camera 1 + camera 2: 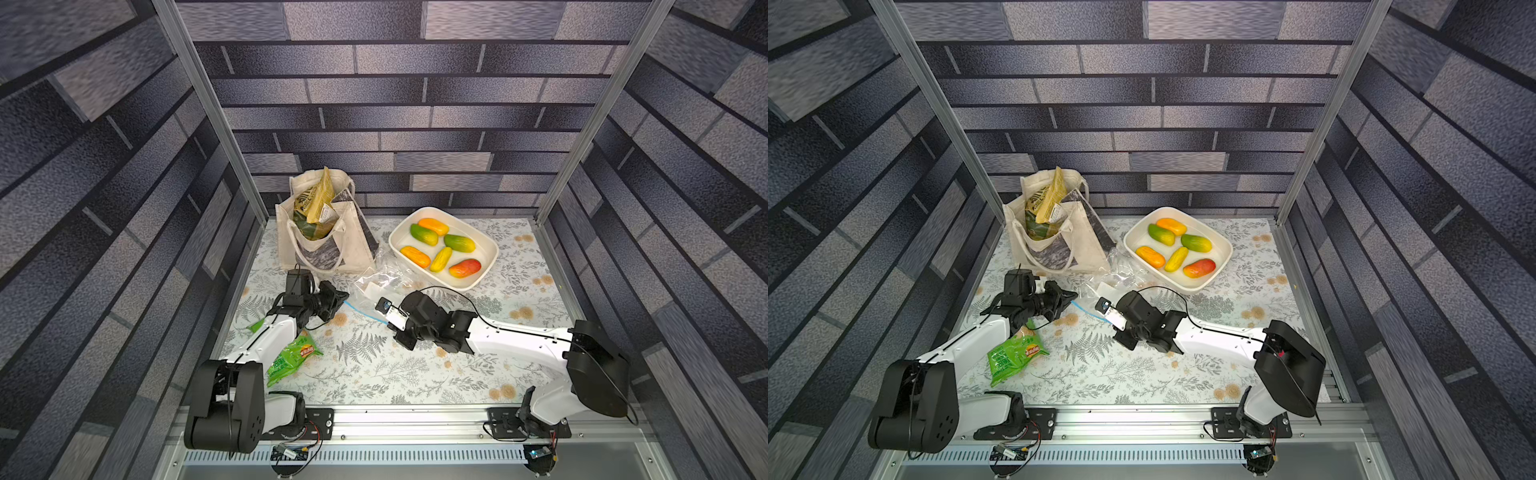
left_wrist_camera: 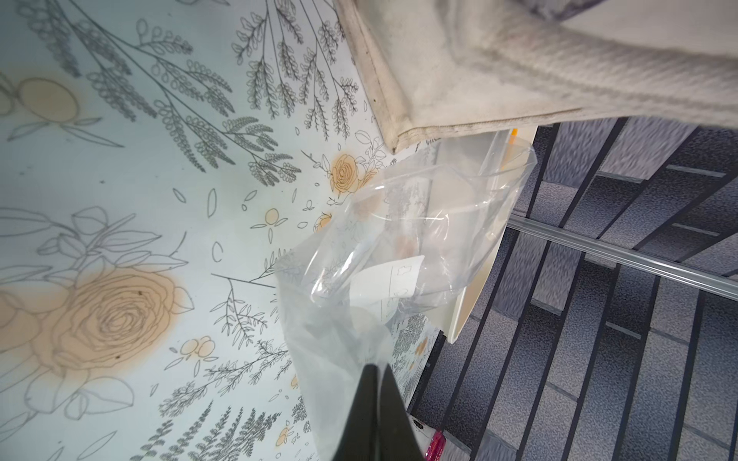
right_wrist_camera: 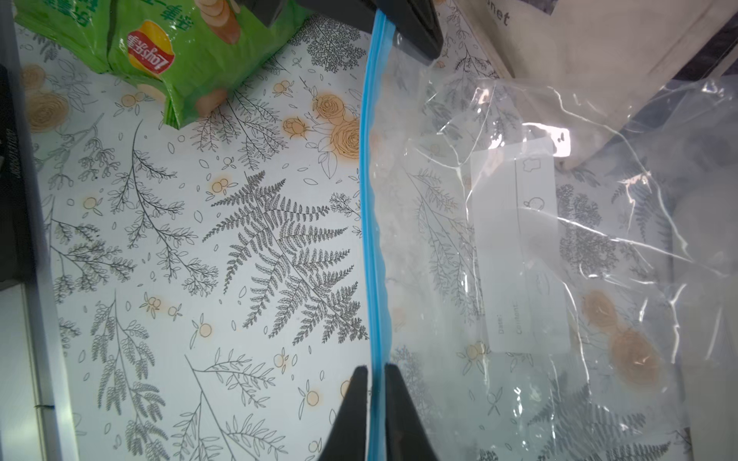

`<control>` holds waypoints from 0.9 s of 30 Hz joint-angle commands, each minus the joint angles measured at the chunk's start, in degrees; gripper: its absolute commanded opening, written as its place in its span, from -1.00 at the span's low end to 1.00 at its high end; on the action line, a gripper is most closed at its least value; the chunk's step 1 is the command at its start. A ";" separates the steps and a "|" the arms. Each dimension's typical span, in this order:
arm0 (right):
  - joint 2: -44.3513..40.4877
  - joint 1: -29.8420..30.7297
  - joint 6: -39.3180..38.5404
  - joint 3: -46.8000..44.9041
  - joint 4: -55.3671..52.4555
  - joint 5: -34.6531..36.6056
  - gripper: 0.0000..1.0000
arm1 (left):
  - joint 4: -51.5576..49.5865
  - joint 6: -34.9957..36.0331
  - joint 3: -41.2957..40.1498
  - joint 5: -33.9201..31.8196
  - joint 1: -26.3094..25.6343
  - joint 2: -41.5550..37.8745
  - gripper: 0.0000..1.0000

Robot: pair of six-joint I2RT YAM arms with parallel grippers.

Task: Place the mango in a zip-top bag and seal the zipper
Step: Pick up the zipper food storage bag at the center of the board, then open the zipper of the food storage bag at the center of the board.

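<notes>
I am clenching one end of the zipper [image 3: 369, 199] in my left tool [image 2: 377, 369]; my right tool [image 3: 375, 373] is straddling the other end, jaws slightly parted; the zip-top bag [image 3: 519, 247] is lying just beyond both tools on the desk [image 3: 199, 239]

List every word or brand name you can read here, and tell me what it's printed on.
"Lay's": logo on the green crisp packet.
"Date:" and "Content:": white label patch on the clear plastic zip-top bag.
"net": tail of a cut-off word on a white surface.
Unreadable: the crisp packet's other characters; the print on the olive packet in the beige canvas tote.
</notes>
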 commanded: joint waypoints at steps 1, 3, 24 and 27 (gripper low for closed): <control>1.45 -0.38 3.59 4.93 -4.52 -4.58 -0.19 | -2.15 1.09 1.79 -1.25 -0.42 -0.76 -0.70; 2.45 -0.38 5.42 9.18 -7.14 -8.12 0.02 | -2.47 1.46 1.94 -1.43 -0.42 -0.92 -0.60; 21.62 -0.52 12.35 26.55 -8.63 -0.59 0.11 | -3.52 2.84 2.08 -2.31 -0.51 -1.38 -0.73; 21.54 -0.98 12.39 26.52 -8.37 -0.63 -0.09 | -3.81 3.23 2.09 -2.39 -0.51 -1.47 -0.76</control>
